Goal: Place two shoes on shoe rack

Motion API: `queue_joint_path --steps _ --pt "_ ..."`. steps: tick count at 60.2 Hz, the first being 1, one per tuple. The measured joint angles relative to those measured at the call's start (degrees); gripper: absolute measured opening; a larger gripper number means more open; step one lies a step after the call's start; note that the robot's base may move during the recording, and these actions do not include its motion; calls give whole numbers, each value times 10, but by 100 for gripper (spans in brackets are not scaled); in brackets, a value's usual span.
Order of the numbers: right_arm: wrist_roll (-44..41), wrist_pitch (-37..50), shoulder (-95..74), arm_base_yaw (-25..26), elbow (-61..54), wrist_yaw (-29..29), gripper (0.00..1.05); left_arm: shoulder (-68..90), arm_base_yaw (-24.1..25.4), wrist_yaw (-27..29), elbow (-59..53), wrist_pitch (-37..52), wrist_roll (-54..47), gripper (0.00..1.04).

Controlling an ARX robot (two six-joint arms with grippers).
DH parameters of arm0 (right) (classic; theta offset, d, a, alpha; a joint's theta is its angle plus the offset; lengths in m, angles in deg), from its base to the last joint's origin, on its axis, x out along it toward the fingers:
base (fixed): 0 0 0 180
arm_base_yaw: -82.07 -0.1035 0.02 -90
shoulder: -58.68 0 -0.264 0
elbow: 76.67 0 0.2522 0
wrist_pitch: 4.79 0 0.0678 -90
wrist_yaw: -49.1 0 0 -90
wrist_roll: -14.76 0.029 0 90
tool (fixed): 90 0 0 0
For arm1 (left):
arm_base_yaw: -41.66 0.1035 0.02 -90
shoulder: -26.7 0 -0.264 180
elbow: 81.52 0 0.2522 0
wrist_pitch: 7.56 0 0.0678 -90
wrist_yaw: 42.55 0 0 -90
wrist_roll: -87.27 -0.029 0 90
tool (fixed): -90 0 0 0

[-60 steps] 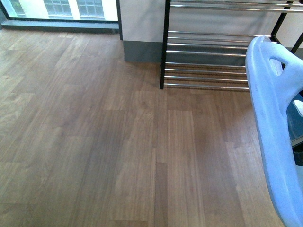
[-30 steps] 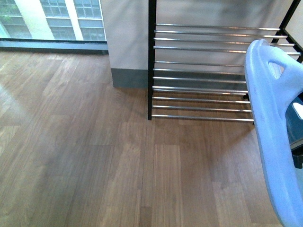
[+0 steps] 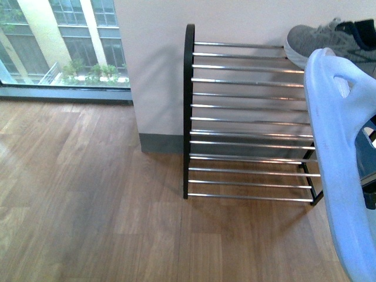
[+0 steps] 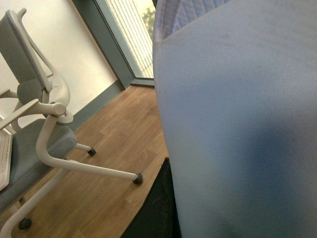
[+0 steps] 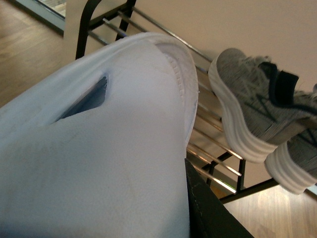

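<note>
The shoe rack stands against the white wall, with black side frames and chrome rods. One grey sneaker lies on its top tier at the right, partly cut off by the frame edge. In the right wrist view both grey sneakers rest side by side on the rack's top rods, white soles toward the camera. Only a dark wedge of my right gripper shows, gripping a pale blue shoe. My left gripper shows the same way. Both are shut, each holding a pale blue shoe.
Pale blue clog-like shoes fill the right of the front view and much of both wrist views. A grey office chair on castors stands on the wood floor. A floor-level window is left of the rack.
The front view has risen over the last second. The rack dropped lower in the picture, and its top tier and a sneaker came into sight. The blue shoes stay put.
</note>
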Motion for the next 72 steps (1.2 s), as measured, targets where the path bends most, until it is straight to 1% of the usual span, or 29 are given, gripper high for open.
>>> queue_joint_path --steps 68,71,72 --pt "0 0 1 -3 2 0 2 0 0 0 0 0 -1 2" --pt "22 12 -5 4 -1 23 2 0 0 0 0 0 0 2" --pt "37 33 -12 9 -2 55 2 0 0 0 0 0 -1 2"
